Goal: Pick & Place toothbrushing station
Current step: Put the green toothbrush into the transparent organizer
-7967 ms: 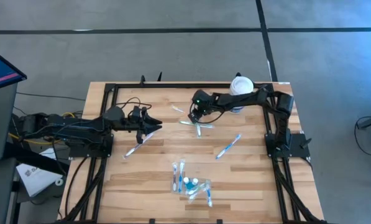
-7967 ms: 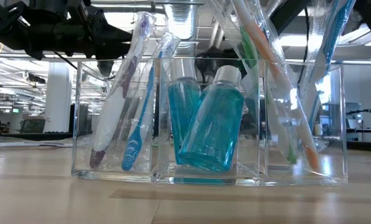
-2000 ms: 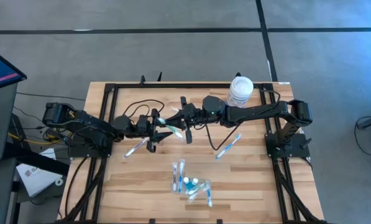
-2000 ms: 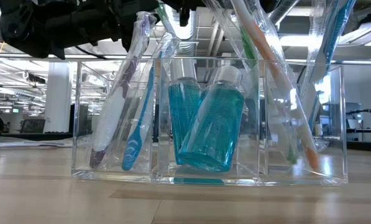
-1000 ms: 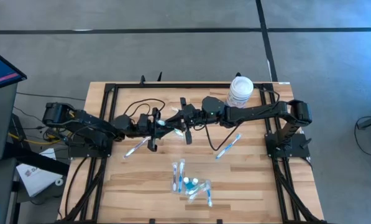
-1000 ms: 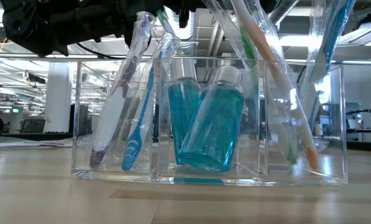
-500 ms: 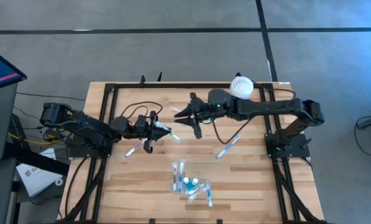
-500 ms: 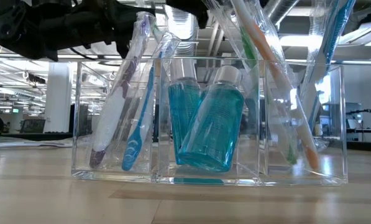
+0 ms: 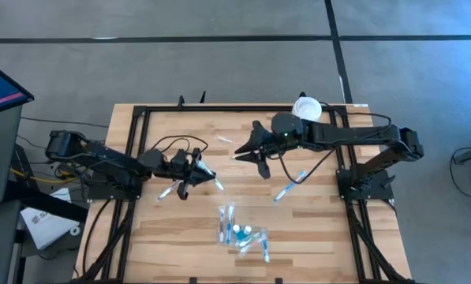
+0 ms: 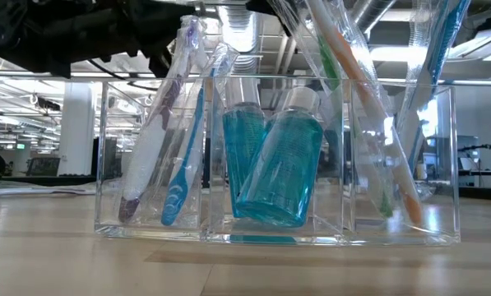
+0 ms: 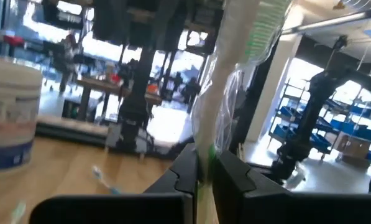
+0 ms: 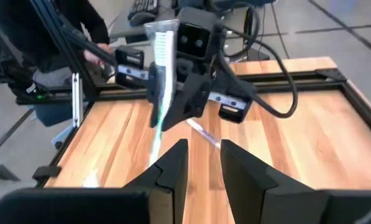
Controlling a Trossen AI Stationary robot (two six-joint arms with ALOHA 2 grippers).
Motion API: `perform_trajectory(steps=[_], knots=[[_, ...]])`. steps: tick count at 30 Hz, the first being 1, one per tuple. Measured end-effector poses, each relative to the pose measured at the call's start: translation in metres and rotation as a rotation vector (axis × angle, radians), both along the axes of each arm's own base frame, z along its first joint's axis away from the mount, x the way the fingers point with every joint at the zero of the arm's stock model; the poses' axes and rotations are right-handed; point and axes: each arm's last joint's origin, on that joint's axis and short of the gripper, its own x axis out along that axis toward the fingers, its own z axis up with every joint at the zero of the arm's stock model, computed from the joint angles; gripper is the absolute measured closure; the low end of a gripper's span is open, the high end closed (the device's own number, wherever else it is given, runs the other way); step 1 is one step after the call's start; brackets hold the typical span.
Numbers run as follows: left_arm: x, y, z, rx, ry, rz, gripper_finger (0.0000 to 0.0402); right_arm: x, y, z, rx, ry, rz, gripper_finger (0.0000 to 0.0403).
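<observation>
Overhead and close table-level cameras sharing the clear tray; wrist cameras facing each other.

You have a clear tray with three compartments on the wooden surface. Its middle one holds two teal bottles, its outer ones wrapped toothbrushes leaning upright. A green toothbrush in clear wrap is clamped in the left tool. A blue toothbrush lies loose to the right, a purple one to the left.
</observation>
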Motion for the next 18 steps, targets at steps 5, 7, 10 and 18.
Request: perform_trajectory(steps=[5, 7, 10, 18], knots=[[-0.003, -0.008, -0.003, -0.018, 0.087, -0.048, 0.0388, 0.002, -0.001, -0.004, 0.002, 0.018, -0.001, 0.0317], [-0.005, -0.014, -0.004, -0.022, 0.113, -0.087, 0.0388, 0.002, -0.001, -0.003, 0.002, 0.014, -0.002, 0.0317], [-0.006, -0.025, -0.006, -0.031, 0.134, -0.145, 0.0387, 0.0, -0.002, -0.001, 0.003, 0.008, -0.007, 0.0317], [-0.013, -0.056, -0.006, -0.007, 0.128, -0.257, 0.0386, -0.001, -0.003, 0.0, 0.003, 0.005, -0.011, 0.0317]])
